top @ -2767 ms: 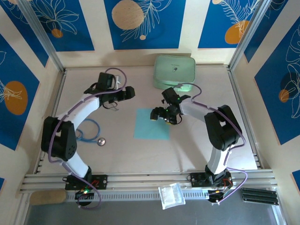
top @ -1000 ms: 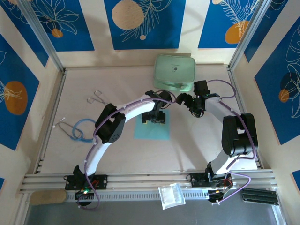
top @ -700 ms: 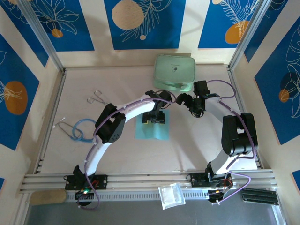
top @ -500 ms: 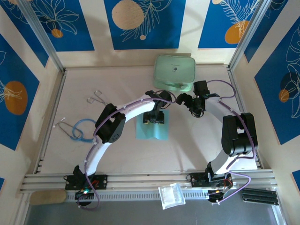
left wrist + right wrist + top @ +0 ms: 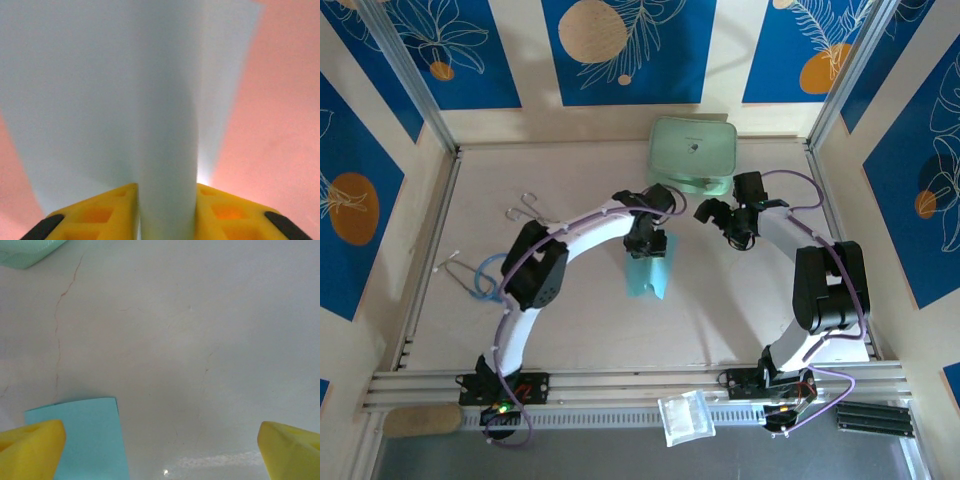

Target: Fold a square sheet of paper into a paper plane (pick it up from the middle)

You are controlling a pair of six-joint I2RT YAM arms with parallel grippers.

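The left fingers (image 5: 100, 215) are clamped on the middle of the square sheet of paper (image 5: 646, 275), which hangs bent double above the table (image 5: 580, 330) centre. The right fingers (image 5: 30, 442) stand wide apart, empty, near the mint-green case (image 5: 693, 150).

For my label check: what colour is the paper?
The paper is sky blue, clearest from the top external view.

The top camera looks down on the whole table (image 5: 570, 330) from above its near edge; only the left wrist camera closely faces the square sheet of paper (image 5: 647, 275), which all views share.
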